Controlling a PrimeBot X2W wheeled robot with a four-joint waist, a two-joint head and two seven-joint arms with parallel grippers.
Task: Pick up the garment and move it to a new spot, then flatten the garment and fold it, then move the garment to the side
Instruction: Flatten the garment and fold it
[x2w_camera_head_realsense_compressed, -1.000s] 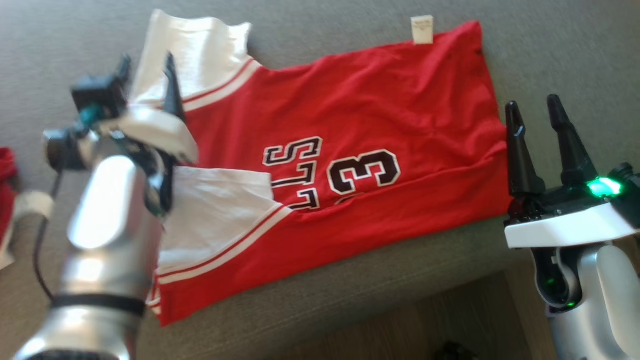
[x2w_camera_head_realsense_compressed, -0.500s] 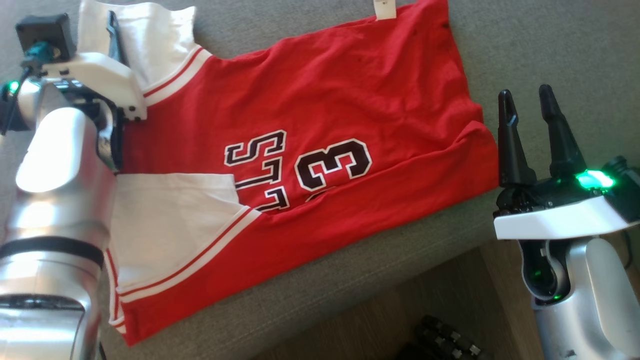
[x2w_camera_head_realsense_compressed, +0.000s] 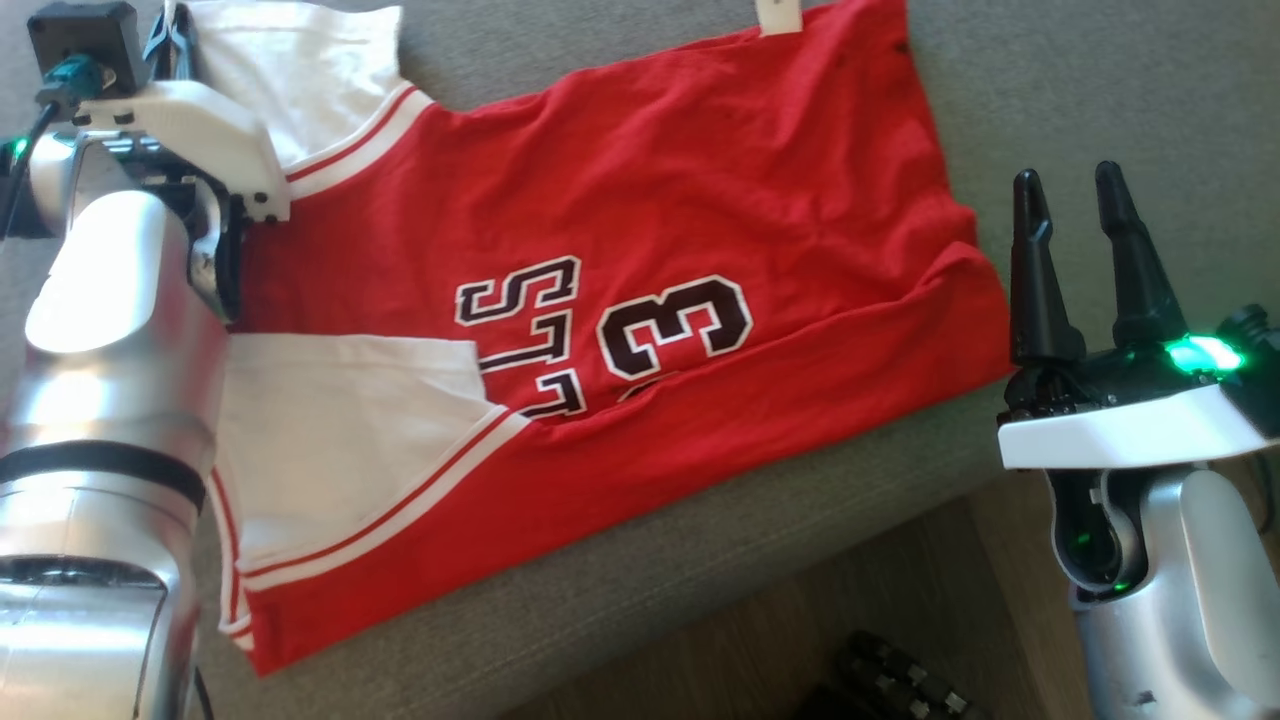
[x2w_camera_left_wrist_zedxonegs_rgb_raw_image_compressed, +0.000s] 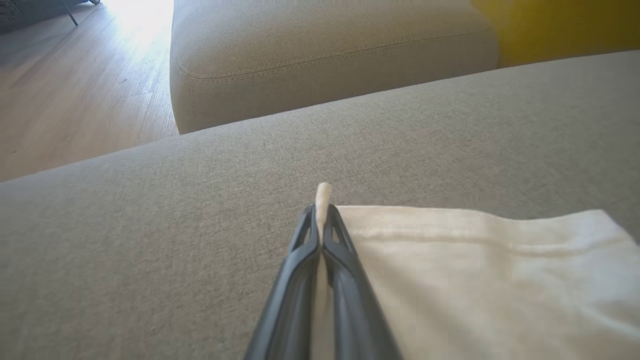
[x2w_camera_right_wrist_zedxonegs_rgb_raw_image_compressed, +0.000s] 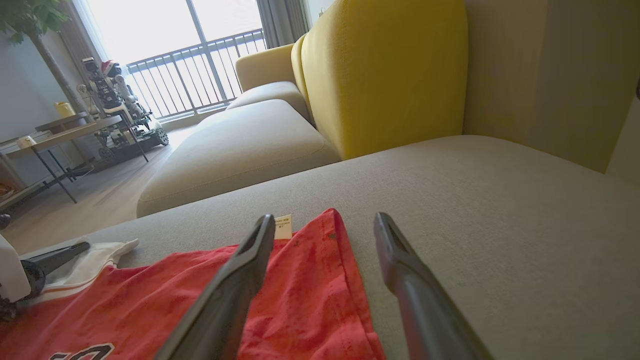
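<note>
Nearest the robot, past the strip of brown wooden floor (x2w_camera_head_realsense_compressed: 760, 640), the right tool (x2w_camera_head_realsense_compressed: 1068, 178) hangs over the grey fabric sofa cushion (x2w_camera_head_realsense_compressed: 1120, 80), its two dark fingers apart and empty, close to the hem end of the garment but not touching it. The red basketball jersey (x2w_camera_head_realsense_compressed: 680, 190) with white sleeves and black-and-white lettering lies spread across the cushion, its near edge turned over in a long fold and its near white sleeve (x2w_camera_head_realsense_compressed: 340, 430) lying partly over the letters. Further off, at the far white sleeve (x2w_camera_left_wrist_zedxonegs_rgb_raw_image_compressed: 475, 260), the left tool (x2w_camera_left_wrist_zedxonegs_rgb_raw_image_compressed: 320, 212) is pressed together on the sleeve's corner – a small tuft of white cloth pokes out between the tips. Behind that stand a second pale cushion (x2w_camera_left_wrist_zedxonegs_rgb_raw_image_compressed: 325, 55) and the yellow sofa back (x2w_camera_right_wrist_zedxonegs_rgb_raw_image_compressed: 385, 75). The step in hand looks like flattening or folding, with the sleeve just gripped. The next move probably calls for drawing that corner out taut, or carrying it over the red body, without dragging the whole jersey along. A second ago the left arm was nearer, over the gap between the sleeves, fingers spread – now it has reached the far corner and closed, while the right tool has kept its place.
</note>
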